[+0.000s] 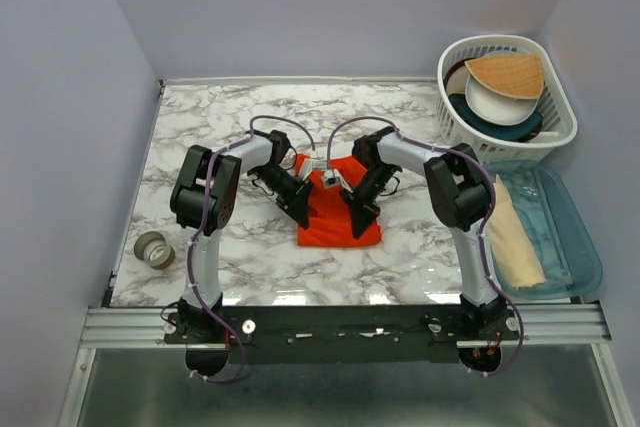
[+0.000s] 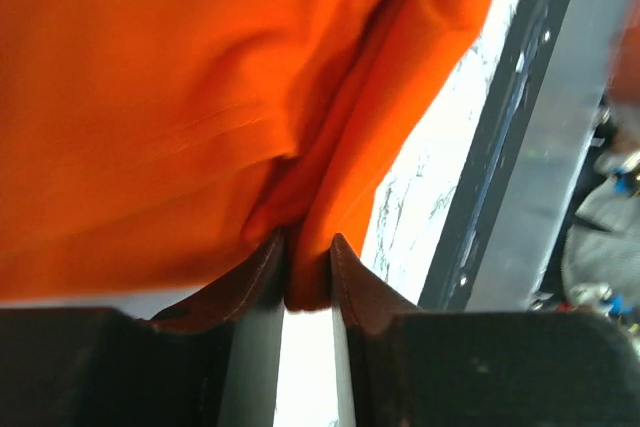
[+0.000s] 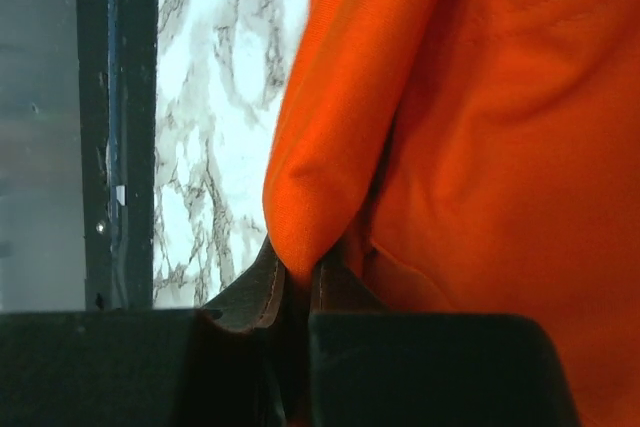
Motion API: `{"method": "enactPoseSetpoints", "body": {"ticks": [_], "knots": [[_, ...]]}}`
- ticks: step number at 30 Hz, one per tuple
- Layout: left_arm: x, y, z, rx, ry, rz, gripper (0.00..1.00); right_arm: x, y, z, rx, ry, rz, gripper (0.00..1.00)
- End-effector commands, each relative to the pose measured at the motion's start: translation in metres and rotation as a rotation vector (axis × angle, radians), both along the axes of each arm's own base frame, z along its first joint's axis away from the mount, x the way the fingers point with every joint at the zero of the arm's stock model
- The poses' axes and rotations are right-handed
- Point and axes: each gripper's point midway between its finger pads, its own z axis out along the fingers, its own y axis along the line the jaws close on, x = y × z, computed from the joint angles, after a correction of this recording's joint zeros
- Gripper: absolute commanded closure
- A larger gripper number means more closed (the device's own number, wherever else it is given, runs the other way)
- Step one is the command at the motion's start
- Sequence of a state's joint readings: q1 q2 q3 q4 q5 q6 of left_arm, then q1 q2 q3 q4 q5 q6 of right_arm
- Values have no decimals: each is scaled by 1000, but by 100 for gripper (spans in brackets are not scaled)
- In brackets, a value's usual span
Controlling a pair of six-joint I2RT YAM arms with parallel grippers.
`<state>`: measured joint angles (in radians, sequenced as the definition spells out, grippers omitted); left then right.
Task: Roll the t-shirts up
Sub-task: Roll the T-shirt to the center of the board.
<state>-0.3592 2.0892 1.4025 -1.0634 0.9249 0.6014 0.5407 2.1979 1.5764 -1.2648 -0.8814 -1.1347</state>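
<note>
White slotted plastic basket (image 1: 556,133) at far right holds a white bowl (image 1: 495,105), a dark teal plate (image 1: 515,132) and a stiff tan fan-shaped piece (image 1: 508,72); the translucent teal tray (image 1: 575,247) beside it holds a tan cloth (image 1: 512,237). From above the pinch points are hidden, and the wrist views cut off most of the plain orange-red thin-fabric t-shirt (image 1: 335,212). It lies folded and rumpled mid marble table (image 1: 400,117); left gripper (image 2: 308,247) slightly parted, right gripper (image 3: 295,267) nearly closed, each pinching a fold at its own side.
</note>
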Motion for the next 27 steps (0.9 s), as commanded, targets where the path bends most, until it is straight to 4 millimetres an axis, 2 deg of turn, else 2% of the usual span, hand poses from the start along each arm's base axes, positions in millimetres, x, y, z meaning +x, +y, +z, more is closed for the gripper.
{"method": "enactPoseSetpoints", "body": {"ticks": [1, 4, 6, 7, 8, 9, 10, 11, 12, 13, 14, 15, 16, 17, 18, 19, 21, 22, 23, 24, 25, 27], "knots": [[36, 12, -3, 14, -22, 161, 65, 10, -25, -18, -203, 132, -71, 89], [53, 19, 16, -11, -32, 230, 62, 21, -25, -25, -245, 180, -127, 89], [54, 24, 35, -35, -72, 230, 62, 25, -25, -28, -271, 182, -150, 87], [52, 27, 40, -40, -93, 222, 61, 28, -24, -31, -276, 174, -160, 87], [48, 29, 60, -61, -162, 206, 60, 27, -24, -32, -298, 185, -176, 87], [44, 32, 67, -81, -238, 161, 58, 28, -24, -35, -313, 185, -179, 87], [33, 36, 65, -68, -264, 142, 54, 29, -25, -37, -324, 185, -182, 87], [25, 36, 85, -90, -367, 114, 51, 27, -24, -39, -347, 192, -191, 86], [25, 37, 90, -100, -471, 77, 49, 26, -27, -45, -373, 188, -182, 86], [10, 42, 76, -59, -495, 53, 44, 26, -26, -47, -392, 190, -176, 86], [4, 42, 94, -72, -622, 36, 42, 23, -25, -50, -422, 199, -171, 86], [1, 28, 99, -109, -738, -18, 39, 24, -27, -53, -453, 201, -166, 86], [-17, 30, 80, -100, -757, -57, 36, 23, -26, -58, -477, 225, -158, 86], [-18, 32, 90, -79, -891, -69, 34, 24, -26, -59, -491, 229, -155, 86], [-23, 11, 95, -131, -1003, -129, 32, 23, -26, -60, -502, 237, -151, 86], [-36, 12, 77, -118, -1020, -156, 30, 22, -26, -62, -511, 245, -153, 86], [-29, 1, 88, -127, -1192, -151, 30, 23, -26, -61, -512, 245, -154, 86], [-39, -9, 86, -147, -1221, -182, 30, 21, -26, -60, -521, 261, -152, 86], [-43, -9, 75, -136, -1233, -195, 30, 22, -26, -63, -528, 266, -149, 86], [-34, -12, 79, -124, -1294, -171, 30, 23, -26, -63, -528, 271, -151, 86], [-40, -14, 69, -122, -1294, -189, 30, 21, -26, -63, -536, 281, -151, 86], [-34, -15, 65, -107, -1339, -192, 30, 22, -25, -63, -534, 282, -152, 86]]}}
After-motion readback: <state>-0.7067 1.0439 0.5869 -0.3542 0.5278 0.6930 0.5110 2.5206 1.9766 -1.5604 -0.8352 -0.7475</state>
